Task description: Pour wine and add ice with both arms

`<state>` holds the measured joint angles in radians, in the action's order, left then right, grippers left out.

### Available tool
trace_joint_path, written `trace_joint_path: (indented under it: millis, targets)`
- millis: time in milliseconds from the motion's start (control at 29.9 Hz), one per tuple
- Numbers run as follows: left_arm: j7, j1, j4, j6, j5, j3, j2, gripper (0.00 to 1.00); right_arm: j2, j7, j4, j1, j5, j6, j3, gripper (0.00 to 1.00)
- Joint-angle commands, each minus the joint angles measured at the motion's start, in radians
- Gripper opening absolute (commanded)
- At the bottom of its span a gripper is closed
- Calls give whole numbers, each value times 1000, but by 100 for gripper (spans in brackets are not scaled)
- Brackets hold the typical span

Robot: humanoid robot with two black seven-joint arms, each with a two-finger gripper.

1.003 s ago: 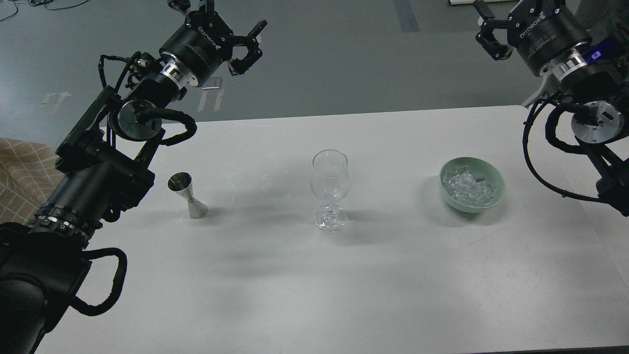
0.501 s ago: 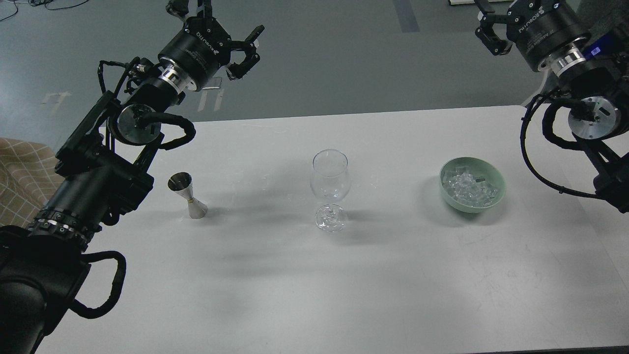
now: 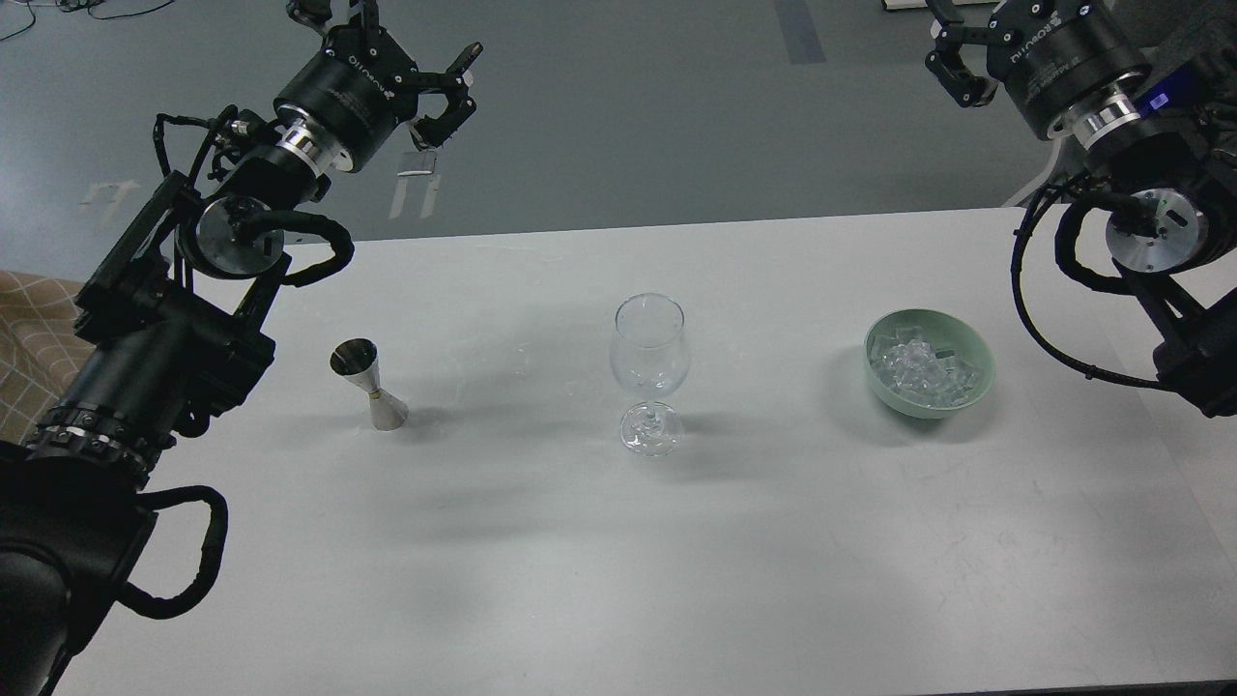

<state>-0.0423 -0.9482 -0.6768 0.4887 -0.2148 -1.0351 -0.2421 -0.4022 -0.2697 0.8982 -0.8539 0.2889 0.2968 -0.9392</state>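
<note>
A heap of clear ice cubes [image 3: 918,371] lies in a pale green bowl [image 3: 974,385] on the right of the white table [image 3: 618,561]. An empty clear stemmed glass [image 3: 649,372] stands upright at the table's middle. A small silver jigger [image 3: 369,385] stands upright to its left. My left gripper [image 3: 401,34] is open and empty, raised high beyond the table's far left edge. My right gripper [image 3: 966,24] is raised at the top right, far above the bowl. One finger [image 3: 952,75] splays outward, so it looks open; the other finger is cut off by the frame's top.
A beige checked cloth [image 3: 29,329] shows at the left edge beside my left arm. Grey floor lies beyond the table's far edge. My right arm's elbow and cable loop [image 3: 1140,251] hang over the table's right edge.
Both arms have pulled back: the left gripper moved left and slightly lower, the right gripper rose further toward the frame's top. The glass, jigger and bowl have not moved.
</note>
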Motion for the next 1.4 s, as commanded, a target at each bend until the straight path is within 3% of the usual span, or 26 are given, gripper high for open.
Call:
trace_joint_path:
  millis: [0, 1370]
  targets:
    - [2, 5, -1, 0, -5, 4, 26, 98, 20, 1, 5, -4, -1, 5, 0, 100]
    - [-19, 2, -53, 0, 11, -17, 18, 98, 14, -5, 10, 6, 3, -8, 4, 100]
